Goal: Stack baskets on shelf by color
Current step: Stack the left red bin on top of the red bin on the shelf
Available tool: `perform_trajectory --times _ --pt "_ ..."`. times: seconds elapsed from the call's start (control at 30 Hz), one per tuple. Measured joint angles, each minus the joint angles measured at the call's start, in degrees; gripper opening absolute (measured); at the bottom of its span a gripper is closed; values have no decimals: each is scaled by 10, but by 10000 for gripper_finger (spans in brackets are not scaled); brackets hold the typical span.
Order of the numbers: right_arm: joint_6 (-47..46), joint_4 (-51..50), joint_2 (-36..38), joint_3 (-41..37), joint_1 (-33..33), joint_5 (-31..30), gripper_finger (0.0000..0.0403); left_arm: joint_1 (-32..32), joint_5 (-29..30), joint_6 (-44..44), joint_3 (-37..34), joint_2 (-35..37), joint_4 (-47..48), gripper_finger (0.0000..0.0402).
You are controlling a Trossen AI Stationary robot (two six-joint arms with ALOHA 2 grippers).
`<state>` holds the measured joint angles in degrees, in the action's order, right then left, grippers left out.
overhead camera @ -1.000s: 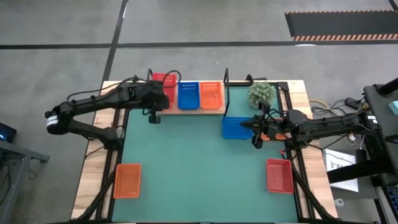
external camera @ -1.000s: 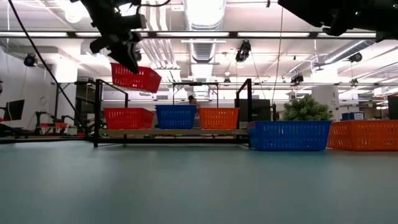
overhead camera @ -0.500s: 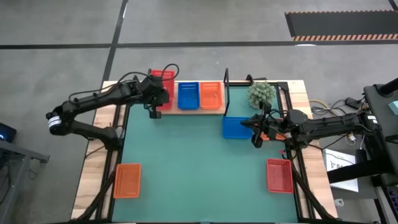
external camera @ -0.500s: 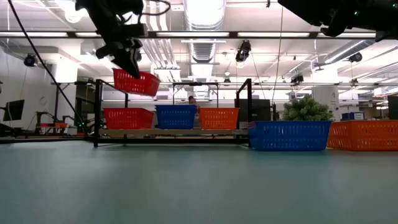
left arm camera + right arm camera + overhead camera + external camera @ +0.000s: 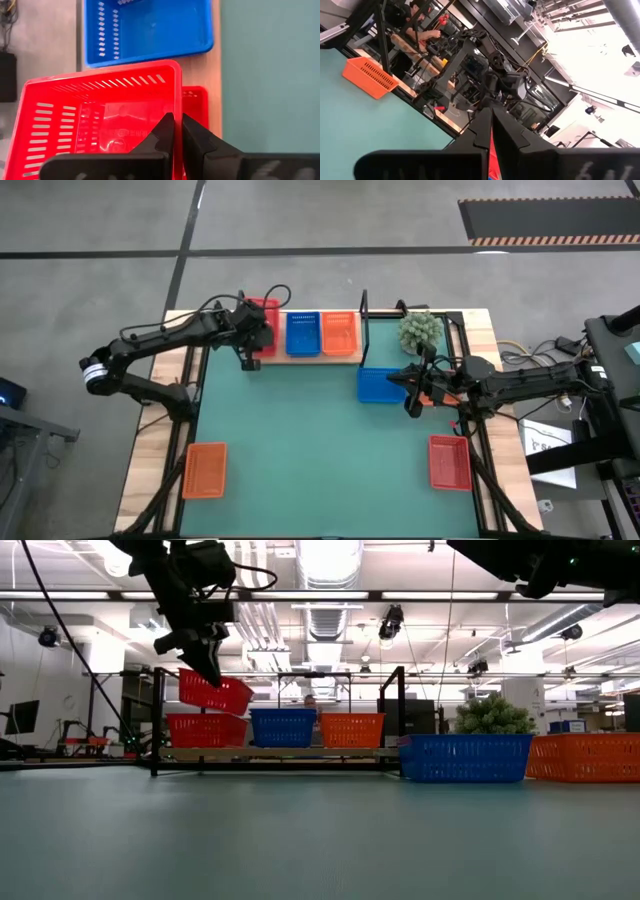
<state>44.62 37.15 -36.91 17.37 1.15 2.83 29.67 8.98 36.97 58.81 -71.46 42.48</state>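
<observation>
Pinching a red basket (image 5: 215, 693) by its rim, the left hand (image 5: 174, 131) hangs it tilted just above the red one (image 5: 206, 729) on the shelf (image 5: 345, 357), long axes roughly matching; straight down remains

1. A robotics lab or workshop: exposed ceiling ducts (image 5: 330, 565) and strip lights run overhead.
2. Bare concrete floor (image 5: 330, 215) with a hazard-striped mat (image 5: 545, 222) surrounds the counter (image 5: 300, 450).
3. Cluttered workbenches (image 5: 445, 107) and a person (image 5: 420, 20) sit behind.
</observation>
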Motion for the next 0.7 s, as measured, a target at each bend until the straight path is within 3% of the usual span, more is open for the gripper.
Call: perform_trajectory --times 0.2,0.7 --pt "-3 0 0 0 0 0 9 0 -25 0 -3 0 0 0" --pt "-11 -3 0 0 0 0 9 0 -26 0 -12 0 0 0"
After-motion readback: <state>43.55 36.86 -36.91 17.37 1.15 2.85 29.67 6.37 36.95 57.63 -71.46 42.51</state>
